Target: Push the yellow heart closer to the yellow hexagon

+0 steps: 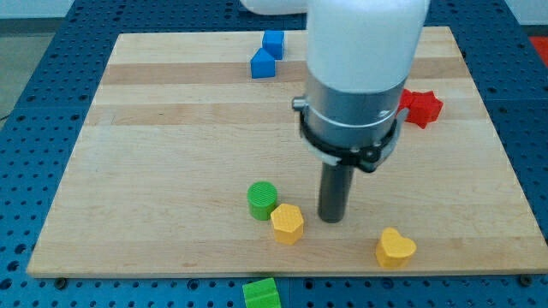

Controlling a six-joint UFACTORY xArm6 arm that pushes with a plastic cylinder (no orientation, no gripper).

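The wooden tabletop (171,171) is lying pale and striped with lighter and darker boards, sitting on a blue perforated base (34,51) that is showing all round its edges. The arm's big white and grey body (360,77) is hanging over the middle of the board, and my tip (331,220) is resting near the front edge, just right of the yellow hexagon (288,223) and apart from it by a narrow gap. There is no hand on this arm, only the dark rod, so nothing is being gripped. The yellow heart (395,248) is sitting further right and a little nearer the front edge, well clear of the rod, with the rod standing between it and the hexagon. A green cylinder (263,200) is touching or almost touching the hexagon on its far left side. At the far edge two blue blocks (268,54) are sitting close together, their shapes hard to make out. A red block (421,108), star-like in outline, is peeking out from behind the arm on the right. Another green block (261,293) is lying off the board at the near edge, partly cut off.
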